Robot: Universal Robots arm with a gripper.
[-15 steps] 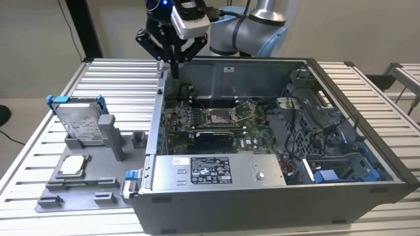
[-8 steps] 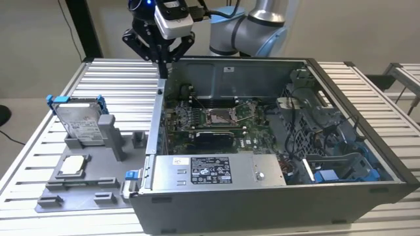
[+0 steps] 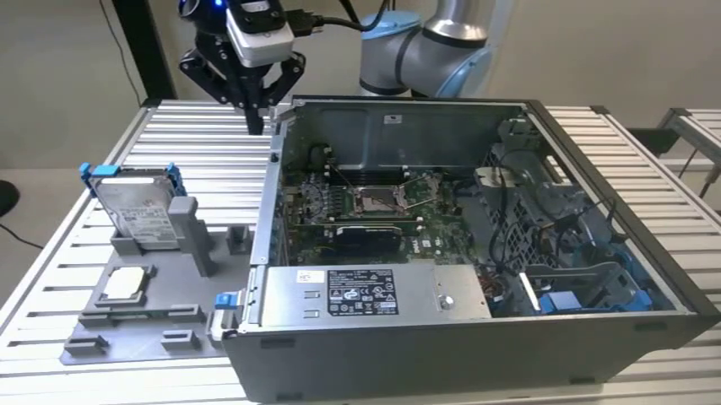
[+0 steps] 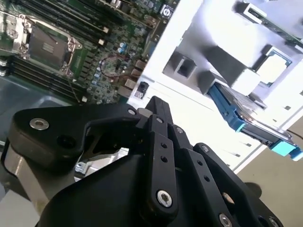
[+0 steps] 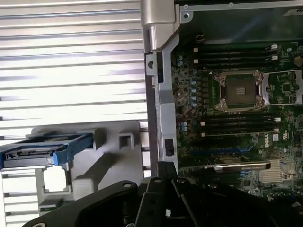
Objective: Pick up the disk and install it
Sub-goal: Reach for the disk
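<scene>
Over the table point(image 3: 192, 139) beside the case point(image 3: 451, 354), the fingers point(image 3: 258, 118) hang pinched together, empty; the disk point(image 3: 133, 202) stands propped upright, probably for easy grasping.

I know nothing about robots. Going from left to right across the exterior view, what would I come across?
the disk in its blue frame → the gripper → the processor socket → the blue plastic piece; the last two sit inside the open computer case.

disk point(image 3: 135, 201) on fixture point(image 3: 144, 331); fixture beside case point(image 3: 474, 342)
</scene>
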